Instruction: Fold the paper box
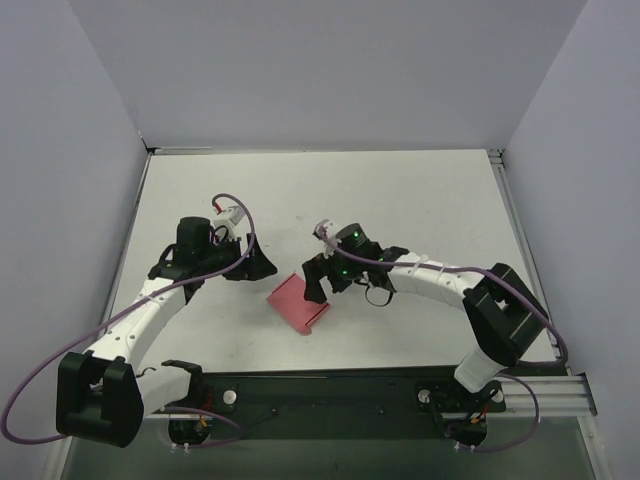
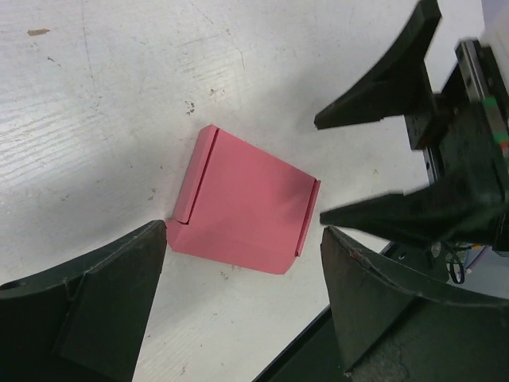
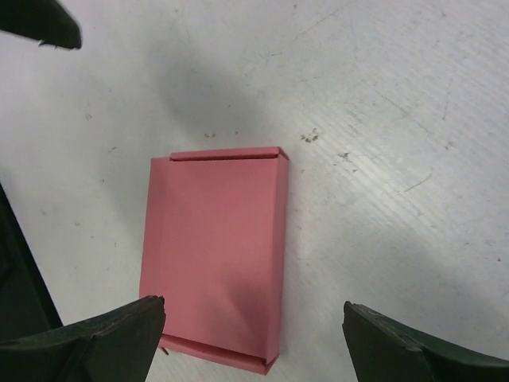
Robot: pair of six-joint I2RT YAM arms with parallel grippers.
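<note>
The paper box (image 1: 298,303) is a flat pink-red card rectangle lying on the white table between the two arms. In the left wrist view it (image 2: 242,204) lies flat with folded-over strips along its two short edges. In the right wrist view it (image 3: 215,255) shows the same creased strips at top and bottom. My left gripper (image 1: 262,264) is open and empty, just left of and beyond the box. My right gripper (image 1: 318,283) is open and empty, hovering at the box's right edge. In the left wrist view the right gripper's fingers (image 2: 382,87) show beside the box.
The white table (image 1: 400,200) is walled by grey panels at the back and both sides. A black base rail (image 1: 330,395) runs along the near edge, close to the box. Purple cables loop over both arms.
</note>
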